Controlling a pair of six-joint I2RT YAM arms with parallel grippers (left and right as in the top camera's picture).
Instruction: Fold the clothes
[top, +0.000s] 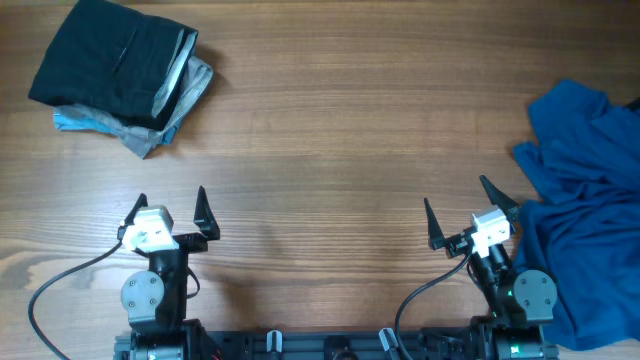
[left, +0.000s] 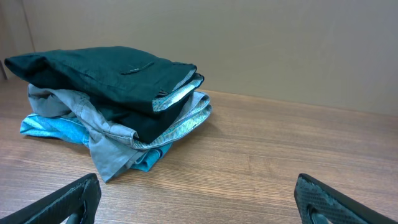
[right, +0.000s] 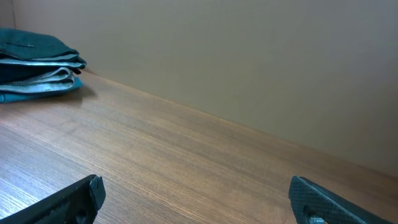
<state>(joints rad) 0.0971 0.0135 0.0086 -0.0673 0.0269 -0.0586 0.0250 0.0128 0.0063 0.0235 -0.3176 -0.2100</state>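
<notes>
Left gripper and right gripper gape wide, empty; the blue garment looks limp, so I'd pinch its edge.

The robot has 2 arms. From above, the left arm sits at 7 o'clock and the right arm at 5 o'clock. Each arm is mostly black, with a white block near the front and a round grey disc behind it. The left gripper and the right gripper each have 2 black pointy fingers, like little horns. Up close they look dark grey with a fine bumpy pattern. A thin black cable loops out on the 9 o'clock side of each arm.
</notes>
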